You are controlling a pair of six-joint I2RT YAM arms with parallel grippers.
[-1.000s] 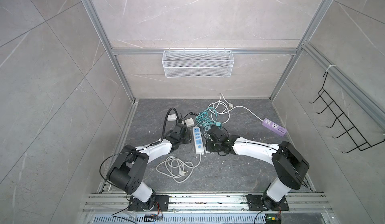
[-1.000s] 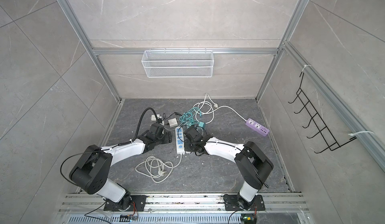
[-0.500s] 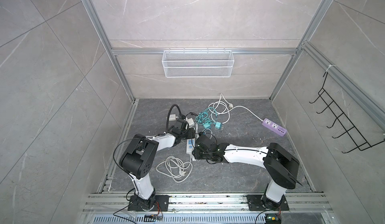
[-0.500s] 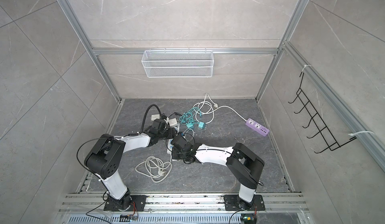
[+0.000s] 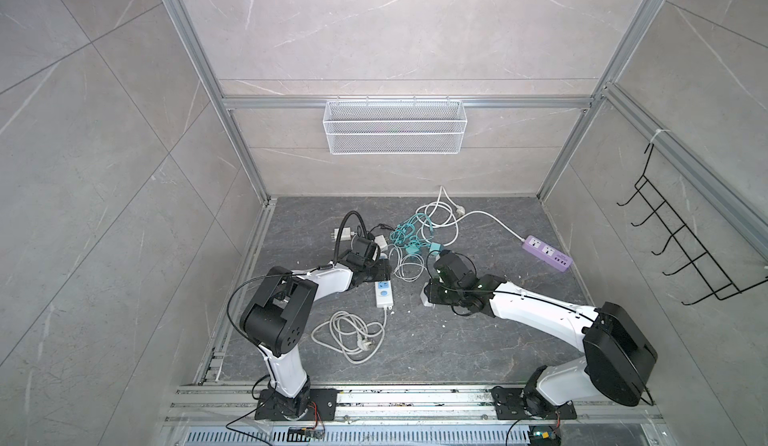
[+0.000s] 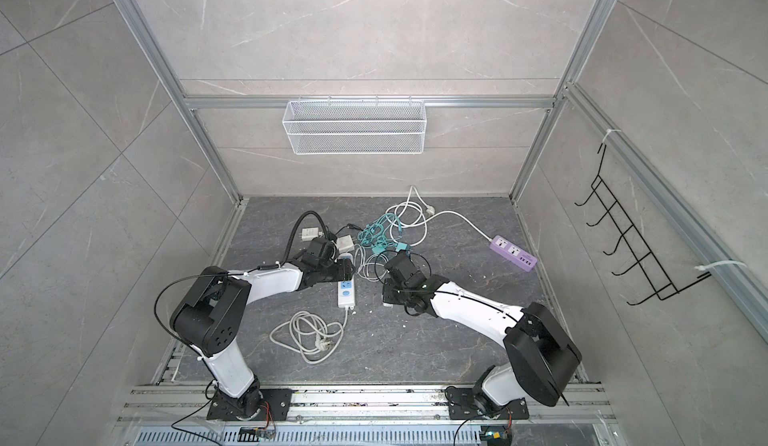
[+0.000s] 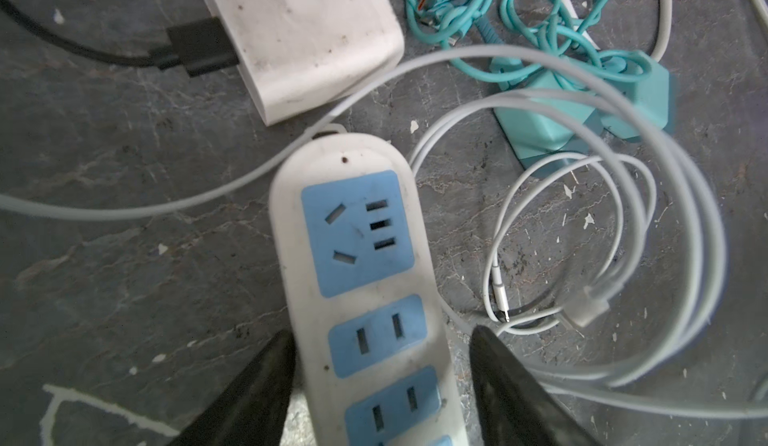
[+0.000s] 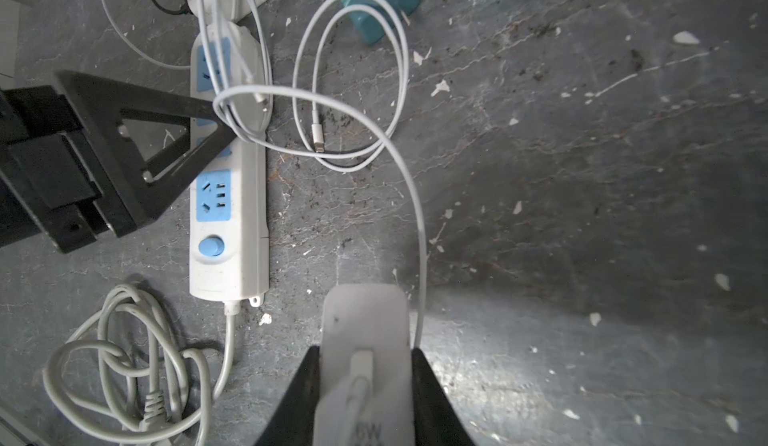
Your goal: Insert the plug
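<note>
White wire basket [image 5: 394,130] hangs on back wall [image 5: 395,41]; plug [image 8: 365,340] apart from power strip [image 8: 228,199].

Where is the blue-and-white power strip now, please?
In a top view the power strip lies left of centre, its far part between the left gripper's open jaws, its coiled cord nearer the arm bases.

This is looking like a robotics lab test cell: aluminium framing [image 5: 270,102] is boxing in grey stone-look panels [image 5: 395,28], two white-and-black robot arms [image 5: 328,284] are sitting bolted to slotted rails [image 5: 415,400] at the front edge of a dark desk [image 5: 457,340], and a wire basket [image 5: 395,132] and hook rack [image 5: 685,257] are hanging on the walls.
</note>
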